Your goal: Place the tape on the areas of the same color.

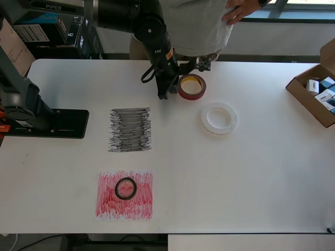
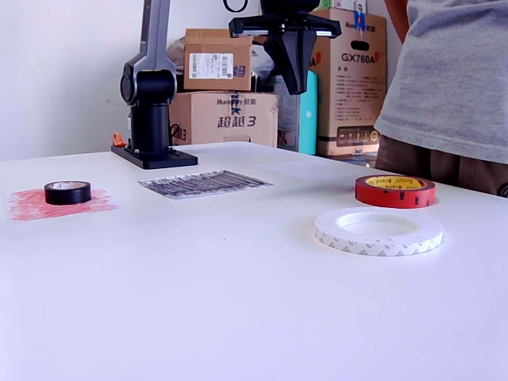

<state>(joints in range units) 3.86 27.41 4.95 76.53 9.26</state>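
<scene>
The red tape roll [image 1: 192, 87] is lying flat on the white table [image 1: 251, 178] near its far edge, close to where a person [image 2: 452, 87] is standing. It is a dark-red ring with a yellow core. It is probably light and stiff enough to hold its shape, with smooth sides that could slip. A sensible grip is across the ring wall, one finger inside the core and one outside.

The gripper [image 2: 295, 83] is hanging above the table, away from the surface, just beside this roll in the overhead view. Its fingers are pointing down and carrying nothing. They are fully shut.

The white tape roll [image 1: 219, 118] is a wide, flat, pale ring lying nearer the middle of the table, a little apart from the red one. It looks thin and may flex slightly.

The small black tape roll [image 1: 125, 188] is sitting on the red patch [image 1: 112, 209] toward the near edge, which is the wrong colour for it. The black patch [image 1: 130, 129] is lying bare between the red patch and the far edge. A white patch is too faint to make out.
</scene>
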